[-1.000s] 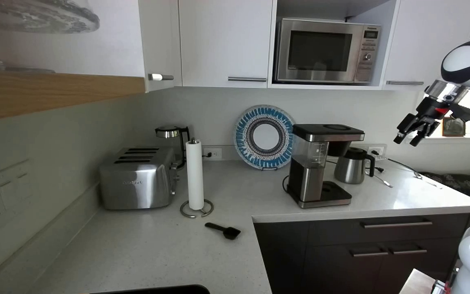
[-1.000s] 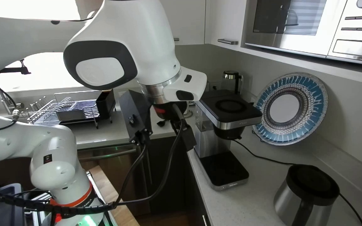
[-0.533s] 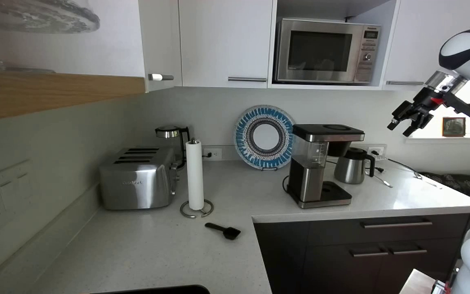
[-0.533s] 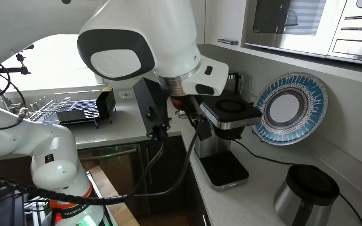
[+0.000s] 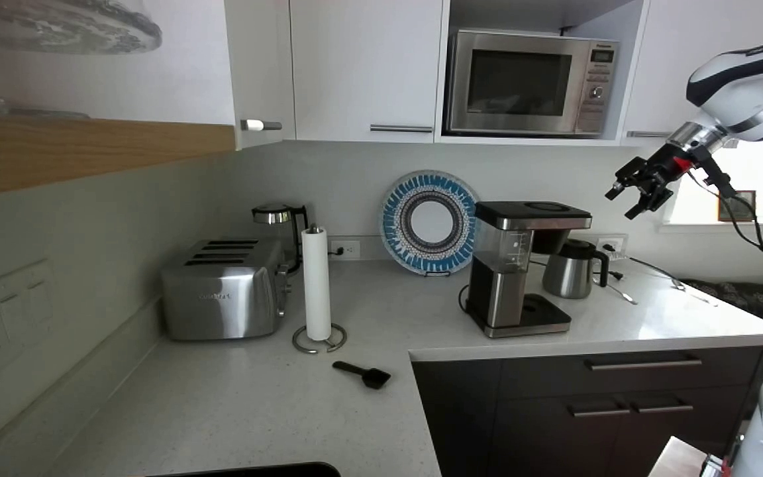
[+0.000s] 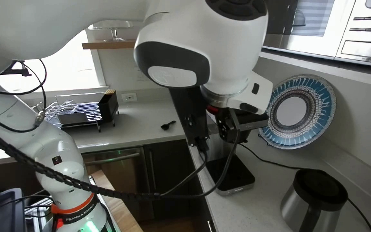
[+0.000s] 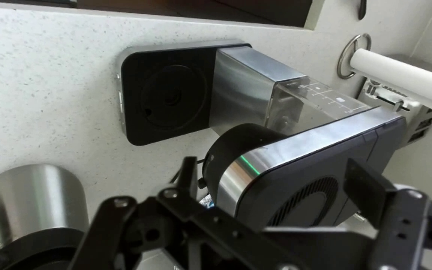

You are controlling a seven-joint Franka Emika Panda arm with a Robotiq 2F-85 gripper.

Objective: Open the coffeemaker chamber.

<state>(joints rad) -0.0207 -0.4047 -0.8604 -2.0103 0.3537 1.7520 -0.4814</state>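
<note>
The black and silver coffeemaker (image 5: pixel 508 301) stands upright on the counter. Its chamber lid (image 5: pixel 532 208) is flat and closed on top. In an exterior view the arm hides much of the coffeemaker (image 6: pixel 237 174). My gripper (image 5: pixel 620 204) is open and empty, to the right of the lid and a little higher, apart from it. In the wrist view the open fingers (image 7: pixel 270 165) appear on either side of the lid (image 7: pixel 302 176), with no visible contact. The steel carafe (image 5: pixel 567 275) stands apart on the counter; it also shows in the wrist view (image 7: pixel 32 202).
A blue patterned plate (image 5: pixel 430 225) stands against the wall behind the coffeemaker. A microwave (image 5: pixel 520 83) sits in the upper cabinet above. A paper towel roll (image 5: pixel 317 285), a toaster (image 5: pixel 222 291) and a black scoop (image 5: pixel 363 374) are farther left. Cables lie near the carafe.
My gripper has moved left and up in an exterior view, closer to the coffeemaker, with fingers still apart. The coffeemaker, lid and carafe have not moved.
</note>
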